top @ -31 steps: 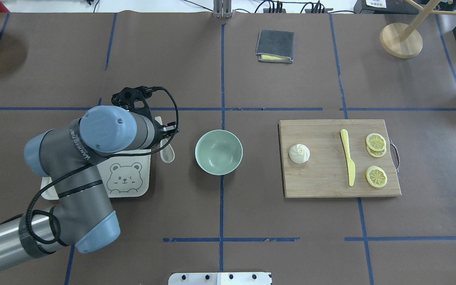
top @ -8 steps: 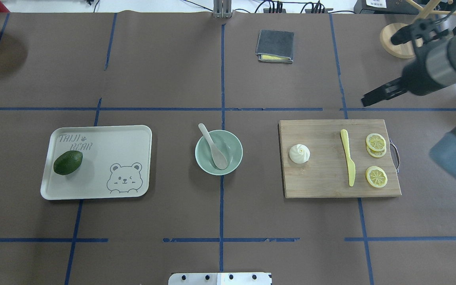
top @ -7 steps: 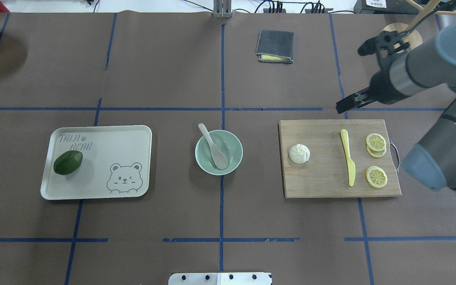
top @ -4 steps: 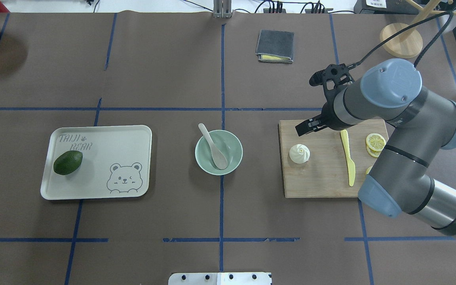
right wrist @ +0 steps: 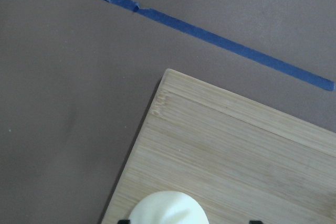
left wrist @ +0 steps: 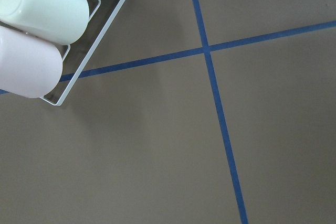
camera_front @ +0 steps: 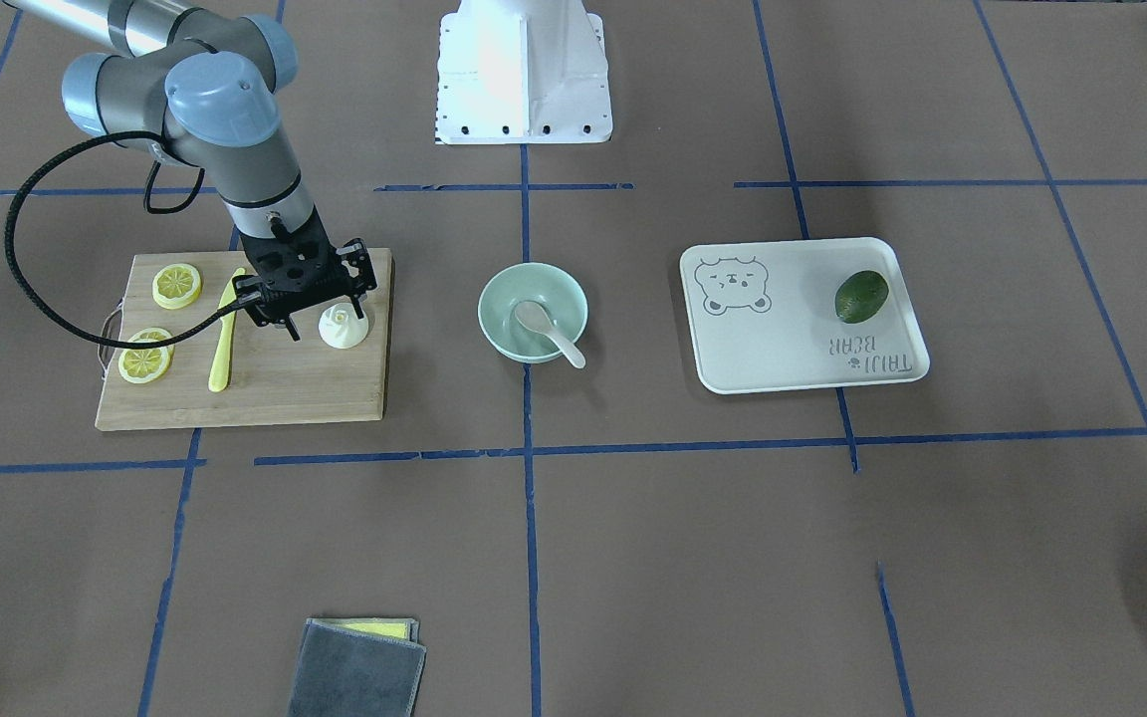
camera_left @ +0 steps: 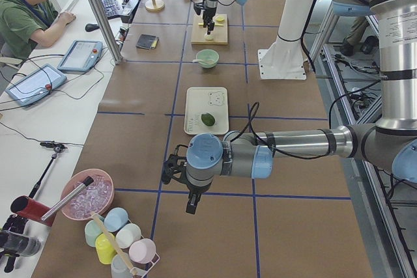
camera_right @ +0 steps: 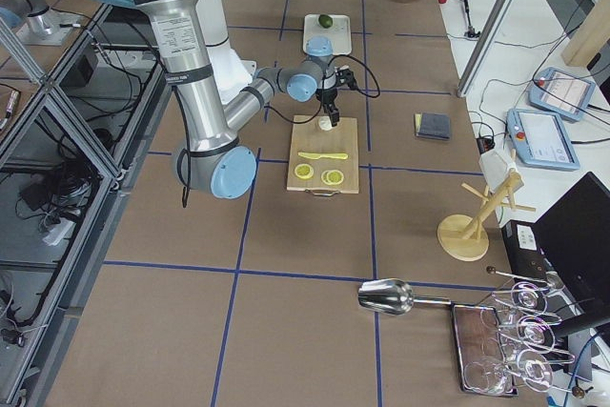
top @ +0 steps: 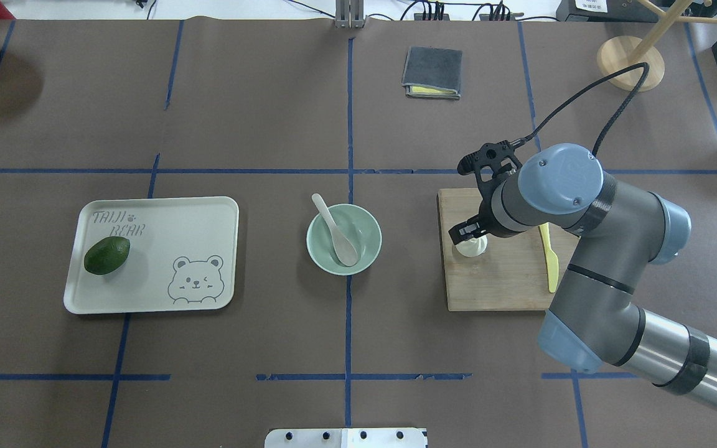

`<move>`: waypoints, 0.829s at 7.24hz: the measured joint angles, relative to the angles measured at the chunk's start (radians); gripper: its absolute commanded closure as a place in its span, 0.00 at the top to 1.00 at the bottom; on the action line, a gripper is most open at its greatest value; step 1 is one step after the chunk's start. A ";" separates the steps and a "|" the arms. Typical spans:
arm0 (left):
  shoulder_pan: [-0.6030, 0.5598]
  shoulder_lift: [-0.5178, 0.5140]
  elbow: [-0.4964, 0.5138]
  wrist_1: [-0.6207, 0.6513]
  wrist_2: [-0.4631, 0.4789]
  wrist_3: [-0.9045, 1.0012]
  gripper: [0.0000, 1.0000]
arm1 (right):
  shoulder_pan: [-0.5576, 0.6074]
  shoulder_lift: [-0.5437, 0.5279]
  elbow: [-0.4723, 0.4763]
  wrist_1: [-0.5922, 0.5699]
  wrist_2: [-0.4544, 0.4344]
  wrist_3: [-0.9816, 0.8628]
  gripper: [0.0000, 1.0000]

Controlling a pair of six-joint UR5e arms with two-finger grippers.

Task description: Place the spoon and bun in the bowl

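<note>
Starting at the robot's left end of the table, the left gripper [camera_left: 191, 206] hangs over bare brown paper, near a wire rack of pastel cups [left wrist: 44, 11]. Only the distant side camera catches its fingers, but they are wide apart.

Next along is the off-white tray [top: 165, 242] with the bear drawing, a dark green avocado [top: 107, 256] lying at its outer end.

At mid-table sits the bowl [top: 368, 249], mint green, and the spoon [top: 337, 231] is in it. The scoop is down inside and the handle leans up over the rim on the side away from the robot.

Further still is the wooden cutting board [camera_front: 285, 393], and here is the action. The bun [camera_front: 343, 329] sits upright on the board, pleats up, close to the edge nearest the bowl. The right gripper [camera_front: 325, 319] is down over it, pointing at the board. Its fingers are spread: the wrist camera shows a dark tip on either side of the bun, with bare wood between the bun and one of them. So it straddles the bun without squeezing it.

Beyond the bun lie the yellow knife [camera_front: 223, 344] and then the lemon slices [camera_front: 177, 285], toward the board's handle end.
</note>
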 measured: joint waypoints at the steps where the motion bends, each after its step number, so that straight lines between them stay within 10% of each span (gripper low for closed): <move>1: 0.000 -0.001 -0.001 0.000 0.000 0.000 1.00 | -0.007 0.001 -0.008 -0.001 -0.004 0.003 0.21; 2: 0.000 -0.002 -0.002 0.000 -0.001 0.000 1.00 | -0.010 0.000 -0.010 -0.003 -0.005 0.004 0.00; 6: 0.000 -0.006 -0.005 0.000 -0.001 0.000 1.00 | -0.015 0.014 -0.010 -0.007 -0.002 0.019 0.00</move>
